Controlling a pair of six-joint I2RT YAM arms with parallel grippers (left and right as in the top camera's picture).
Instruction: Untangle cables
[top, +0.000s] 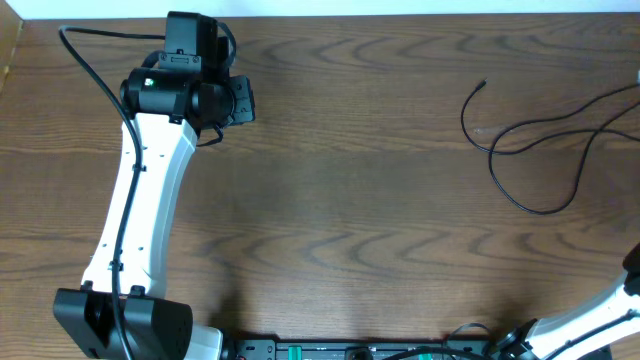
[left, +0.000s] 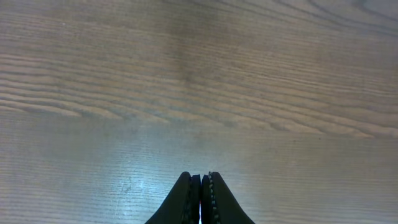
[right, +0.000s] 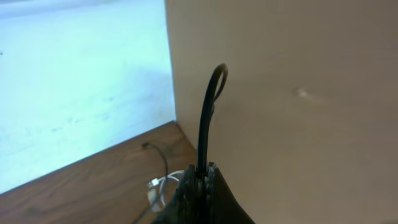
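Wood-grain table (top: 350, 200) carries black cables (top: 545, 211), seemingly two, at right.

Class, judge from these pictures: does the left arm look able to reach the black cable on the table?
Probably not. Nothing stands between them on the table, but the left gripper, shut, sits far left while the black cable lies far right, likely beyond the arm's stretch.

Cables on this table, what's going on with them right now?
The right claw is shut on a black cable, holding a loop of it upright above the table. Other black cables lie in loose curves on the table's right side. The left claw is shut on nothing, over bare wood on the left.
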